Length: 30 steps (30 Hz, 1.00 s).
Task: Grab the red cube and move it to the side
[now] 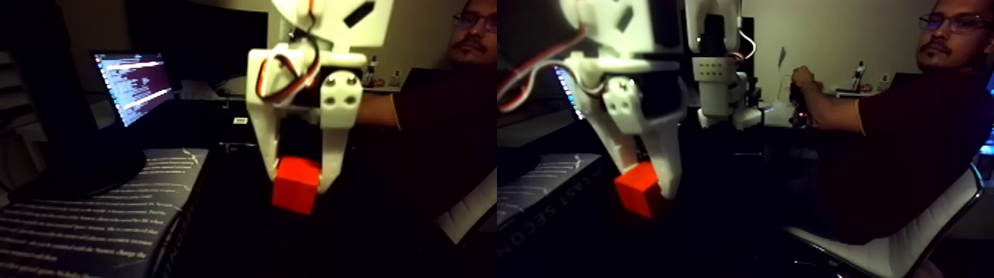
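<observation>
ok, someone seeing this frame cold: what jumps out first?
The red cube, bright against the dark room, pinched in the white claw in each half of the fixed view. Next, the lit laptop screen at the left, and a person seated on the right.

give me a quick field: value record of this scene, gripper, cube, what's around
view: one wide picture, two nearly equal halves side by side
gripper: white, two fingers, pointing down, shut on the red cube
red cube: held between the fingers, tilted, with dark space beneath it
laptop: open, screen lit with text, left of the gripper
book: dark cover with white print, lower left
person: seated on a white chair at right, hand on a device
lighting: dim, dark background
</observation>
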Each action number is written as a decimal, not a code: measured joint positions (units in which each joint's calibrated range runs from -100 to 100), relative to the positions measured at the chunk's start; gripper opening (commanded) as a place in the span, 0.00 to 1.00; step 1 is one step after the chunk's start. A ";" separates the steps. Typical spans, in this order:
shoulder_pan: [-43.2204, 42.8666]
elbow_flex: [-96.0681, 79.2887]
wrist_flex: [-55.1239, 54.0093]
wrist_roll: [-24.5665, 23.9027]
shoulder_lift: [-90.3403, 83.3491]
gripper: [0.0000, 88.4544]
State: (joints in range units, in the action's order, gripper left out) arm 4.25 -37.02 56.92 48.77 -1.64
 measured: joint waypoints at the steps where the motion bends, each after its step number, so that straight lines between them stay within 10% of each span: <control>1: 0.00 0.00 0.33 0.00 -0.67 0.13; 18: 12.51 5.81 1.63 0.26 -13.21 0.13; 30: 18.69 25.95 23.50 1.78 -6.73 0.13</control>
State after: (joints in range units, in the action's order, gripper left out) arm 22.93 -11.07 80.42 50.55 -8.37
